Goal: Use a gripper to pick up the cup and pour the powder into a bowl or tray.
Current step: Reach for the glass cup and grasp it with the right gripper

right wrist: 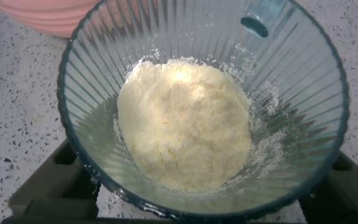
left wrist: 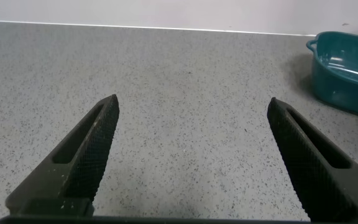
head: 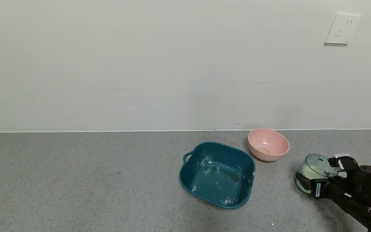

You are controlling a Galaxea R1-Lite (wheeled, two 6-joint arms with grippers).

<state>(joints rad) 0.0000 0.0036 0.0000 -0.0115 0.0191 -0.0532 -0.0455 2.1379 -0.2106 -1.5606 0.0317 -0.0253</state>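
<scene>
Now our right end effector (head: 320, 175) is open around the upright cup (head: 316, 169) of powder (right wrist: 185, 121); our left end effector (left wrist: 191, 155) is idling spread.

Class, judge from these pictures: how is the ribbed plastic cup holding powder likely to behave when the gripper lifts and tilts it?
The cup looks thin and translucent, so it is probably light and may flex under the right gripper. Its vertical ribs likely resist slipping. The powder sits in a loose clumpy heap, so it may slide out suddenly and cling to the walls.

cup (head: 317, 167) ribbed pale teal | powder (right wrist: 185, 127) white | bowl (head: 268, 144) pink | tray (head: 217, 174) dark teal
</scene>
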